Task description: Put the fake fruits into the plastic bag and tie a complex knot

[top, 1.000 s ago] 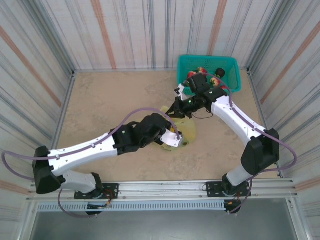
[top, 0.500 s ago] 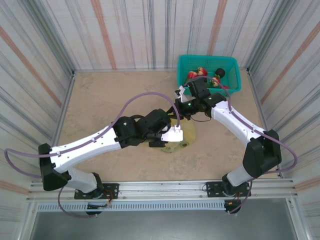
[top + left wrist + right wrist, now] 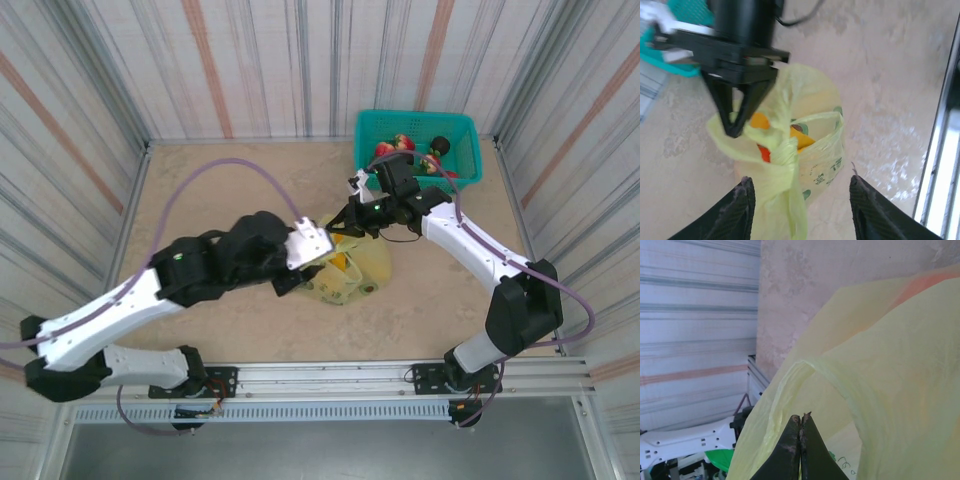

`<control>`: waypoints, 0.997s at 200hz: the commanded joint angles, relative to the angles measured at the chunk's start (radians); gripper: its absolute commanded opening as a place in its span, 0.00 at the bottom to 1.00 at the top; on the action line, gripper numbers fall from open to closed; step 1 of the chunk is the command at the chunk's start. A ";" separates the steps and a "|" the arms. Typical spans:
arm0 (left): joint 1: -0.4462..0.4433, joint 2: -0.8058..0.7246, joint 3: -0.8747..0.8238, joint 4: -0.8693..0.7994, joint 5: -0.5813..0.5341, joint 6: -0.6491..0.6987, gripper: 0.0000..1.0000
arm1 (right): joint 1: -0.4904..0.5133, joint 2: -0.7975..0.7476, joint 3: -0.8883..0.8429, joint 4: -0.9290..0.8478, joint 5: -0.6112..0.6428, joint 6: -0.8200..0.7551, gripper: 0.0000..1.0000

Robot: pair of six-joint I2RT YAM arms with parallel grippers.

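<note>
The plastic bag (image 3: pixel 825 150) lies on the table, pale yellow-green with small prints. Orange and red fake fruits (image 3: pixel 799 138) show through its mouth. Its handle strips are bunched into a twisted knot (image 3: pixel 785 150), and a loose strip hangs toward the camera. My left gripper (image 3: pixel 800 179) is open above the bag, with that strip between its fingers, untouched. My right gripper (image 3: pixel 733 131) is shut on the bag's edge at the left, pulling the film taut. In the top view the bag (image 3: pixel 365 265) sits mid-table with the left gripper (image 3: pixel 312 243) and right gripper (image 3: pixel 345 224) over it.
A teal mesh basket (image 3: pixel 415 116) stands at the back right against the wall, with several more fruits (image 3: pixel 400 143) in it. Striped walls close in the table on three sides. A metal rail (image 3: pixel 945 125) runs along the near edge.
My left gripper has opened, let go of the bag's strip, and lifted back to the left. The right gripper has stayed shut and hardly moved.
</note>
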 commanded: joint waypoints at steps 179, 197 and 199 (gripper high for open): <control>0.126 0.106 -0.134 -0.067 0.186 -0.331 0.62 | 0.030 -0.015 0.016 -0.003 0.003 0.004 0.00; 0.126 0.136 -0.120 -0.060 0.187 -0.327 0.59 | 0.033 -0.018 0.010 0.001 0.003 0.005 0.00; 0.126 0.140 -0.119 -0.058 0.184 -0.327 0.59 | 0.034 -0.019 0.010 0.000 0.003 0.005 0.00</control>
